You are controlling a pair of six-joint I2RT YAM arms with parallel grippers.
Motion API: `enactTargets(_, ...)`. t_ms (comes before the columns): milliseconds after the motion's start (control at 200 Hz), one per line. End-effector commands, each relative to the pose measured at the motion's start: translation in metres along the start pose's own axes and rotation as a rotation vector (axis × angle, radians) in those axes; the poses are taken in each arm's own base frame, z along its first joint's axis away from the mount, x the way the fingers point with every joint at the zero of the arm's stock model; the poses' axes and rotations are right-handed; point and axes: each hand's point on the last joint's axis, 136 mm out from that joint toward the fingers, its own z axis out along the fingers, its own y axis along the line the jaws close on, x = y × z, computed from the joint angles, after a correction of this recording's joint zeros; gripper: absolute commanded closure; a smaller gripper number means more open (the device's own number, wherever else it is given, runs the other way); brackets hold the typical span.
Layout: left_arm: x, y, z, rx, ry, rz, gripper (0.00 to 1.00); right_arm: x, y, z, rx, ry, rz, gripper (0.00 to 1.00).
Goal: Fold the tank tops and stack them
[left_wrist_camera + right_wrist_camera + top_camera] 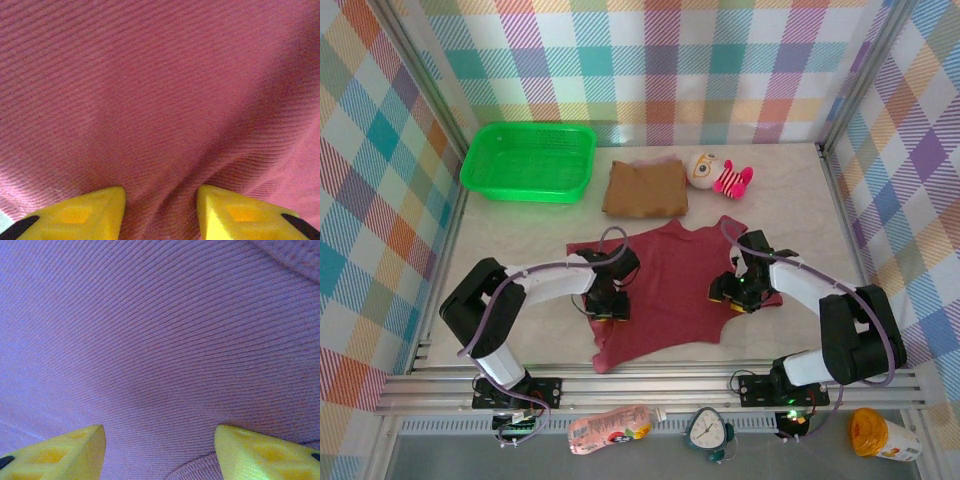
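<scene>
At the back left of the table point(520, 235) the green basket point(528, 160) is standing. Coming toward the middle, your left gripper point(608, 308) is pressing down on the left edge of the dark maroon tank top point(670, 275). In the left wrist view its yellow fingers point(90, 212) are standing partly apart, and a small ridge of the ribbed cloth is rising between them. I cannot tell if they are really pinching it.

The maroon tank top is lying spread out in the middle of the table, between both arms. Behind it, the tan-brown tank top point(645, 188) is lying folded in a square, just beside the basket. To its right the striped plush toy point(718, 175) is lying.

Your right gripper point(732, 297) is resting on the right edge of the maroon cloth. Its fingers point(65, 452) are standing wide apart over flat ribbed fabric and are holding nothing.
</scene>
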Motion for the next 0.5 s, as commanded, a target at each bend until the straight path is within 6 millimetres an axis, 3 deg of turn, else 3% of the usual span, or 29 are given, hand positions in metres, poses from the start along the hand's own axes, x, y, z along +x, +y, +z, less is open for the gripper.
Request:
enactTargets(0,0.016,-0.005,0.015,0.047,0.042,-0.077,0.57,0.013,-0.029,0.001,0.084,0.033,0.062,0.39)
enactTargets(115,0.028,0.009,0.011,0.002,0.06,-0.067,0.56,0.009,-0.048,-0.006,0.115,0.015,0.113,0.39)
enactTargets(215,0.033,0.001,0.003,0.033,0.059,-0.042,0.54,0.01,-0.06,-0.011,0.125,0.009,0.156,0.39)
enactTargets(320,0.041,0.002,0.002,0.003,0.085,-0.026,0.54,0.008,-0.059,-0.019,0.12,-0.011,0.165,0.39)
enactTargets(390,0.04,0.006,-0.003,-0.025,0.074,-0.008,0.54,-0.001,-0.052,-0.028,0.097,-0.049,0.136,0.39)
enactTargets(500,0.02,0.013,-0.026,-0.066,0.015,0.039,0.45,-0.038,-0.016,-0.06,-0.014,-0.19,-0.031,0.39)
